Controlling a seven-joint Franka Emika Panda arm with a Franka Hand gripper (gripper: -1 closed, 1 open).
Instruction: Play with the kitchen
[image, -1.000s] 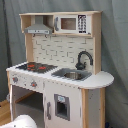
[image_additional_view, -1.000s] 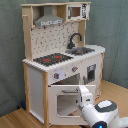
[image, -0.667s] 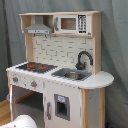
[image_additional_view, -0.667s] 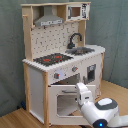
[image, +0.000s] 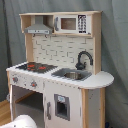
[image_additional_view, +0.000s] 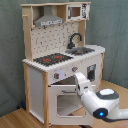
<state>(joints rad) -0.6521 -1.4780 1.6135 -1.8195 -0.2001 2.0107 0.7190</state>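
- Because the toy kitchen stands upright against a grey curtain backdrop, its whole working front faces the arm, which suits play at any of its parts.
- In both exterior views the black-and-red hob and the grey sink lie side by side on the counter, with the black faucet arching over the sink from behind.
- The range hood hangs above the hob and a microwave-like cabinet sits above the sink, both well above the arm.
- In the second exterior view the white robot arm reaches up from low at the second exterior view's right, so that its gripper sits at the top edge of the oven door, just below the knobs.
- I judge it is placed there to work the door or a knob.
- I cannot tell how its tip is set.
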